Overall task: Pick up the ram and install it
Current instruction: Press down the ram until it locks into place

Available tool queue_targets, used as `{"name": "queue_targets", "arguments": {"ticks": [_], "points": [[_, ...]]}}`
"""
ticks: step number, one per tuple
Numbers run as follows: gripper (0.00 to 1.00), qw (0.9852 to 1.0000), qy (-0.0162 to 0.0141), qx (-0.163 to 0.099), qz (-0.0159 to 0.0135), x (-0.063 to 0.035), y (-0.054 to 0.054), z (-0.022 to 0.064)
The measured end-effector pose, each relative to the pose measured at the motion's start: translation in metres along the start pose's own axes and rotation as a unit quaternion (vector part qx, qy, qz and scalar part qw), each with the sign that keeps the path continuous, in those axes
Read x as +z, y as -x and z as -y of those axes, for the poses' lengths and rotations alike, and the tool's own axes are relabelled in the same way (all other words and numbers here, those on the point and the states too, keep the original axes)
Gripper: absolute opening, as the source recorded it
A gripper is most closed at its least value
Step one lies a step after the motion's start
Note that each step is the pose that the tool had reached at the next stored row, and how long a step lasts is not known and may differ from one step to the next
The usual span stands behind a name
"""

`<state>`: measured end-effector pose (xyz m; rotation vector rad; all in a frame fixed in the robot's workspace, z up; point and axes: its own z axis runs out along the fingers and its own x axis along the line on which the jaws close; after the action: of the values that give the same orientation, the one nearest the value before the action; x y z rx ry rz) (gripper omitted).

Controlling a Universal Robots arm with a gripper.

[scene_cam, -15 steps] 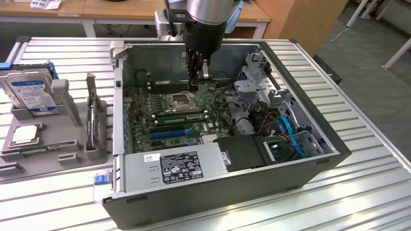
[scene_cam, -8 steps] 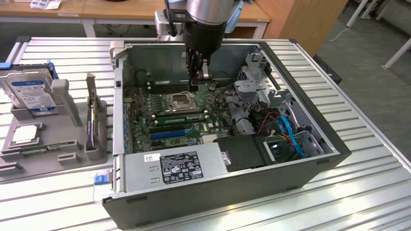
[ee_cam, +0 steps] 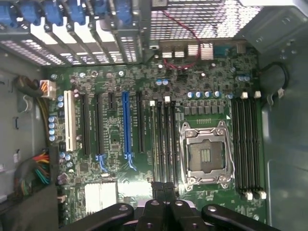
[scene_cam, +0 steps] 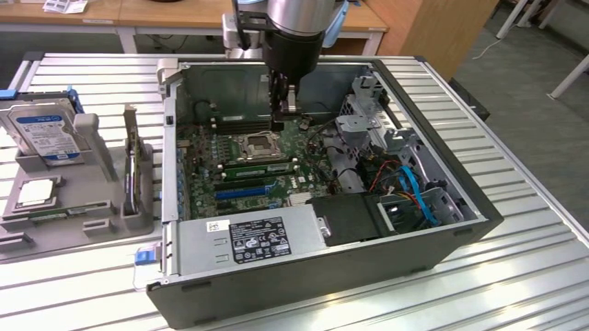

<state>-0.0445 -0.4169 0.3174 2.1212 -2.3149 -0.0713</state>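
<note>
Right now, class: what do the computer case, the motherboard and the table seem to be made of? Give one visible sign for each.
Computer case: probably painted sheet metal, dark grey and matt, with thin folded edges.
Motherboard: likely fibreglass circuit board, dark green with a slight sheen, studded with soldered parts and black plastic slots.
Table: looks like bare aluminium, pale silver, with ribbed slats catching the light.

Even, soft overhead light; the computer case (scene_cam: 304, 276) interior lies shaded, and the wrist view looks slightly blurred
</note>
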Motion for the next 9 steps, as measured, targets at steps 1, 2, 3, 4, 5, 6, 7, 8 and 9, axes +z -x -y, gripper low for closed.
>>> {"name": "queue_targets", "arguments": {"ticks": [1, 2, 3, 4, 5, 6, 7, 8, 9], "points": [[0.1, 1.0, -0.0002, 0.007, 0.0002, 0.0, 0.0, 0.0], [0.1, 0.9999, -0.0004, 0.014, 0.0005, 0.0, 0.0, 0.0], [0.1, 0.9998, -0.0006, 0.021, 0.0007, 0.0001, 0.0, 0.0], [0.1, 0.9996, -0.0008, 0.028, 0.0009, 0.0001, 0.0, 0.0], [0.1, 0.9994, -0.001, 0.035, 0.0012, 0.0001, 0.0, 0.0], [0.1, 0.9991, -0.0012, 0.042, 0.0014, 0.0001, 0.0, 0.0], [0.1, 0.9988, -0.0015, 0.049, 0.0017, 0.0002, 0.0, 0.0], [0.1, 0.9984, -0.0017, 0.057, 0.0019, 0.0002, 0.0, 0.0], [0.1, 0.9979, -0.0019, 0.064, 0.0022, 0.0002, 0.0, 0.0]]}}
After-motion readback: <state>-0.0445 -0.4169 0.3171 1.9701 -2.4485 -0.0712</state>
